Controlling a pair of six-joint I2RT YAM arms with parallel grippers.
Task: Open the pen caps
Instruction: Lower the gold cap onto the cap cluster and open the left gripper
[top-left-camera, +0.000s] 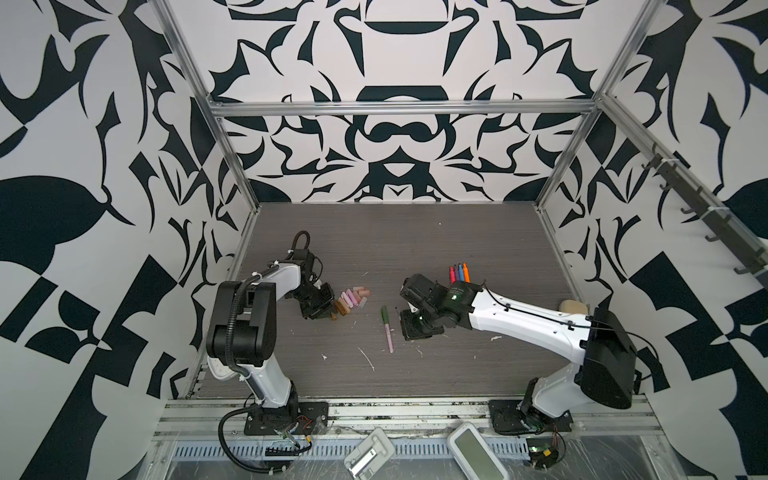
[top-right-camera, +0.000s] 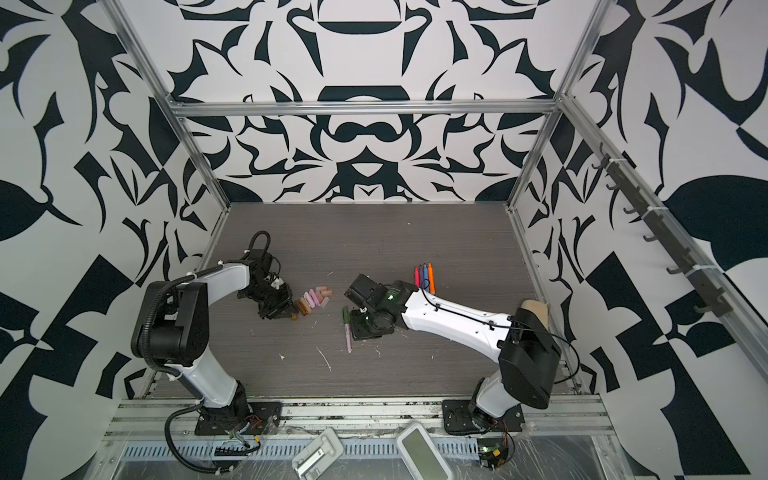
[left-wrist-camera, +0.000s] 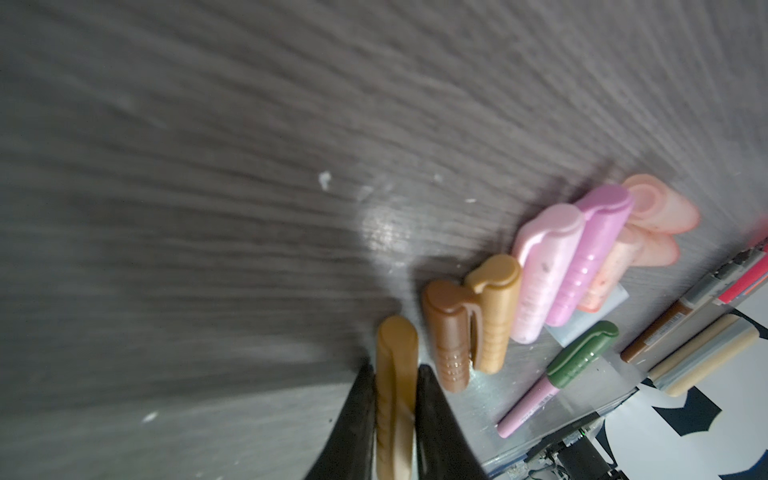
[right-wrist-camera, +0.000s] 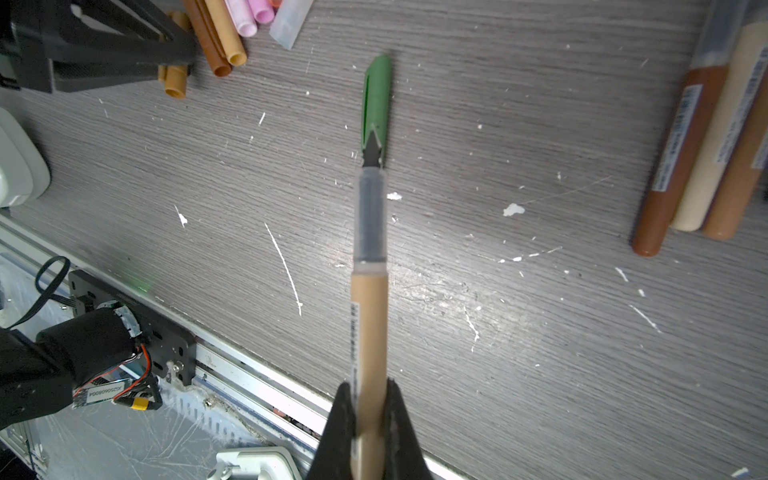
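**Tan cap at the end of the row, one pen not yet opened**

The tan cap (left-wrist-camera: 397, 374) is seen in the left wrist view between the left fingers (left-wrist-camera: 353, 436), which stand close on either side of it. Whether it is pinched or has been let go cannot be told. It lies at the brown end of the row of loose caps (top-left-camera: 351, 299) on the surface (top-left-camera: 415, 249), just beside a brown cap (left-wrist-camera: 446, 336).

A tan pen (right-wrist-camera: 370, 332), uncapped, is pinched near its tail by the right fingers (right-wrist-camera: 338, 449), with its dark nib pointing toward the green cap (right-wrist-camera: 376, 95). That cap is seated on a pink pen (top-left-camera: 390, 338), which lies flat between the two arms (apparently the one cap not yet pulled).

Several things could go wrong from here:

- **Cap carried off:** if the left fingers are lifted while the tan cap is gripped, it could be carried off with them.
- **Row scattered:** if they are swung sideways, the brown cap could be struck and the round caps beside it set rolling.
- **Tan pen slipping:** it is held far from its nib, so it could pivot or slip when moved. Ink could be left on the surface if the nib is lowered too far.
- **Arms crowded:** both arms would be brought to the middle for the capped pen, and a knock could be caused if room is not kept.
- **Pink pen rolling:** it is slim, so it could be rolled away by an off-centre pinch.
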